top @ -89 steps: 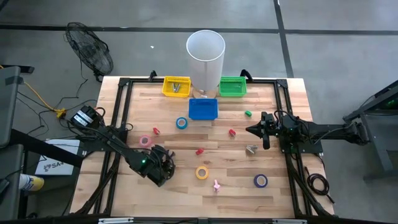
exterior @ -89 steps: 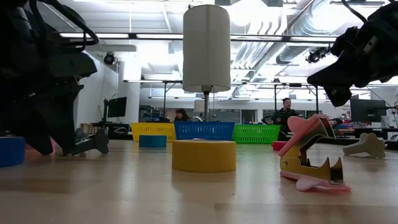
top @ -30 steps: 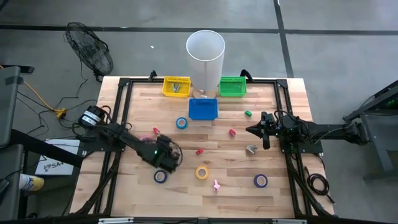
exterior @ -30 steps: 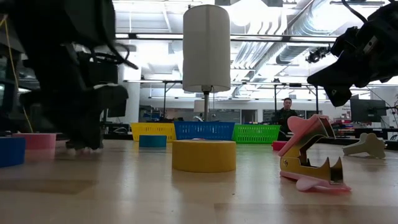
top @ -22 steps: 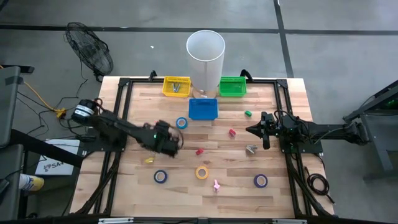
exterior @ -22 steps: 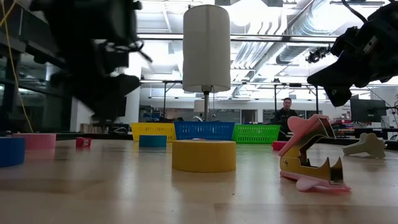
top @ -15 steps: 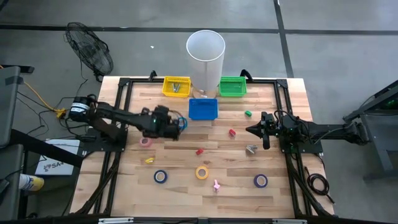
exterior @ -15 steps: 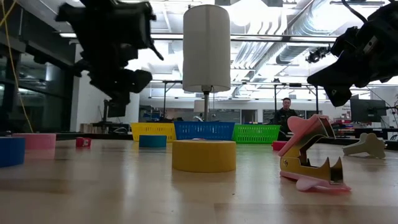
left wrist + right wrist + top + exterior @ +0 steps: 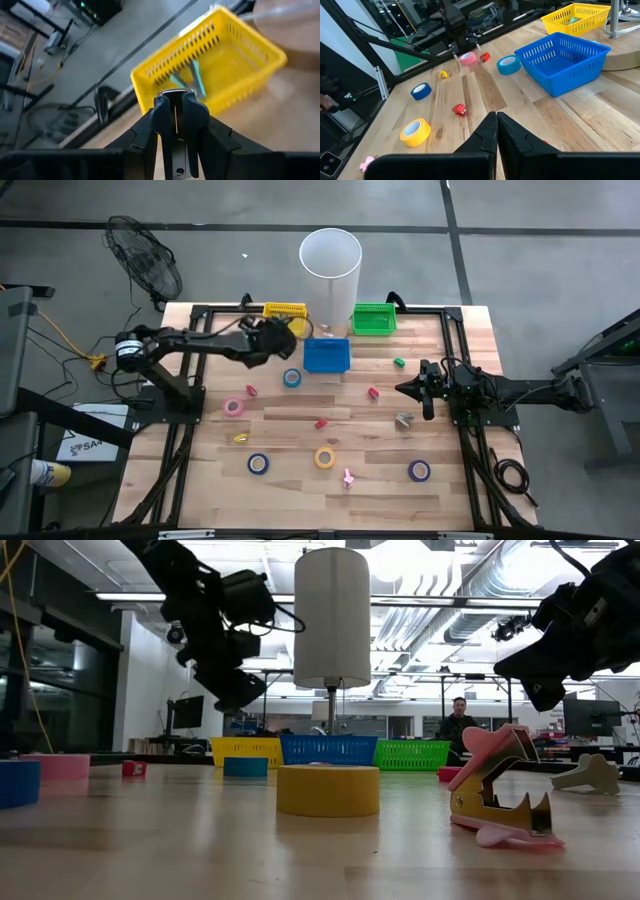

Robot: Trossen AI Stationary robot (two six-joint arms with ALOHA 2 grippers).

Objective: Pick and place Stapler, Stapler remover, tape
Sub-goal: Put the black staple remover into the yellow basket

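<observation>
Low view shows a pink staple remover [image 9: 500,785] nearest, just right of a yellow tape roll [image 9: 328,789]. Farther back at the right edge, the right gripper [image 9: 424,389] waits above the table [image 9: 370,480], fingers clenched on nothing. At the far left, the left gripper [image 9: 176,107] hangs raised beside the yellow basket [image 9: 210,65], fingers pressed together around a thin metal piece I cannot identify; teal objects lie in that basket.
</observation>
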